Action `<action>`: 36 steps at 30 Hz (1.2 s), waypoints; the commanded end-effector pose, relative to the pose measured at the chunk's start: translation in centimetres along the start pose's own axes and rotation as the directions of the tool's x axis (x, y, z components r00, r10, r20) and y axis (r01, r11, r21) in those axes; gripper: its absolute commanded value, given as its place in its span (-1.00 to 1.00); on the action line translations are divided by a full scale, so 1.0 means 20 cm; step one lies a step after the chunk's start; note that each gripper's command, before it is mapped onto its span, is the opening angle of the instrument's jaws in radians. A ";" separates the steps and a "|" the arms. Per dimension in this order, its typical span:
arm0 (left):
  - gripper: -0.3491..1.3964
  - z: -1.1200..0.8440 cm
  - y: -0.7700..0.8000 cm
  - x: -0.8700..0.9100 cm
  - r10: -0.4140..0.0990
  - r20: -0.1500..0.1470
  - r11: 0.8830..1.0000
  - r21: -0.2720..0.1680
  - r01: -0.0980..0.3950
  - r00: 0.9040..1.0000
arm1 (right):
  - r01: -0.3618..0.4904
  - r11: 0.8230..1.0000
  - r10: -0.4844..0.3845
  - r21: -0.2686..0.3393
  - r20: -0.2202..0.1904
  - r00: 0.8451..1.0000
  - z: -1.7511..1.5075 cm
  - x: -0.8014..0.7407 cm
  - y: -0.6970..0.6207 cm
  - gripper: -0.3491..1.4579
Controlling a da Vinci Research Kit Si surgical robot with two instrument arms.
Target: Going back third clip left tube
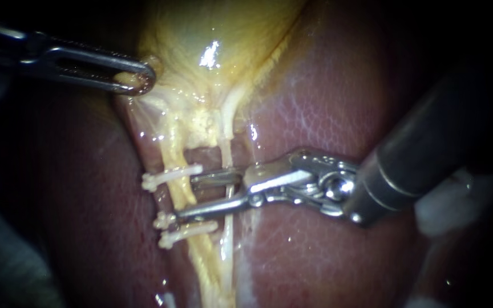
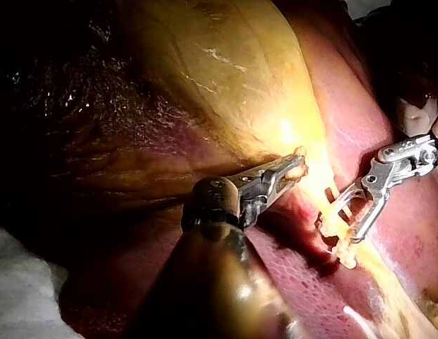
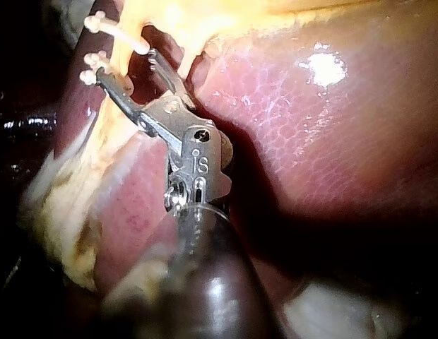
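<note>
The yellowish left tube (image 1: 173, 149) runs down from the gallbladder (image 1: 212, 34) and carries three white clips: an upper clip (image 1: 169, 177), a middle clip (image 1: 165, 220) and a lower clip (image 1: 189, 230). My right instrument (image 1: 186, 198) comes in from the right. Its jaws stand open across both tubes, one jaw just under the upper clip and the other beside the middle clip. The whitish right tube (image 1: 225, 142) passes behind them. My left instrument (image 1: 138, 80) is shut on the gallbladder tissue near its neck, also seen from its own wrist camera (image 2: 293, 168).
Dark red liver (image 1: 338, 85) lies on both sides of the tubes. White gauze (image 1: 446, 211) sits behind my right instrument's shaft, and more gauze (image 2: 21, 282) lies beside the left shaft.
</note>
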 end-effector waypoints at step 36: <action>-1.00 0.020 -0.001 -0.004 0.003 -0.017 1.000 0.028 -0.002 1.000 | 0.487 0.870 -0.472 -0.074 0.160 0.867 -0.080 0.022 -0.033 -0.06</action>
